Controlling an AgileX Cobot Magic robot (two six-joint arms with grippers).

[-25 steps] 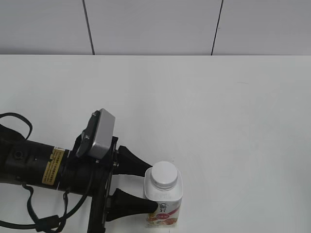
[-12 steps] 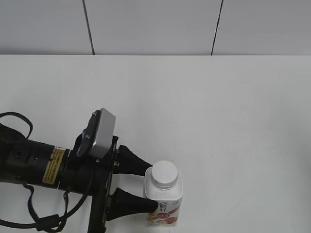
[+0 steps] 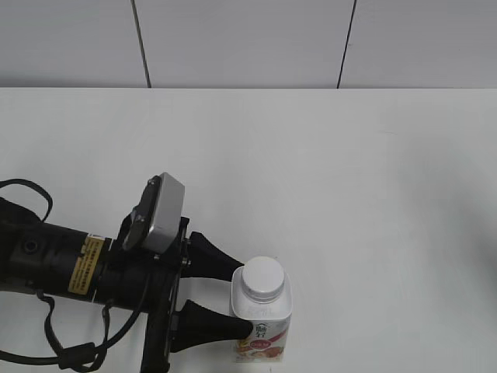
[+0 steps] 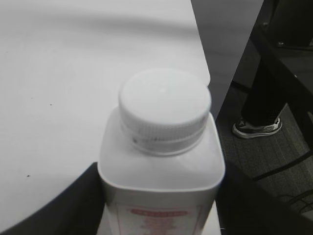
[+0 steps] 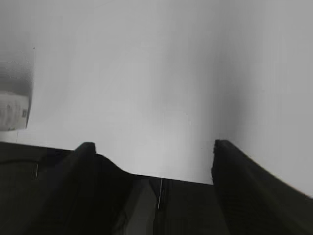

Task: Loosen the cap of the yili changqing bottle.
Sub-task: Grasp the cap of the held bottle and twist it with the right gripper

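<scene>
Only the right gripper had moved over the last second; the left gripper [image 3: 239, 303] stayed clamped around the bottle [image 3: 262, 322] at the table's [image 3: 326, 171] near edge; the cap [image 3: 262, 280] sat untouched; the right gripper [image 5: 151, 156] hung open, empty, so loosening looked unstarted.

The yili changqing bottle [image 3: 262, 317] stands upright on the table [image 3: 326, 171] at its near edge, a little left of the middle, with the cap [image 3: 261, 279] on its neck. My left gripper [image 3: 247, 305] reaches in from the left, one finger on the bottle's far side and one on its near side.
</scene>
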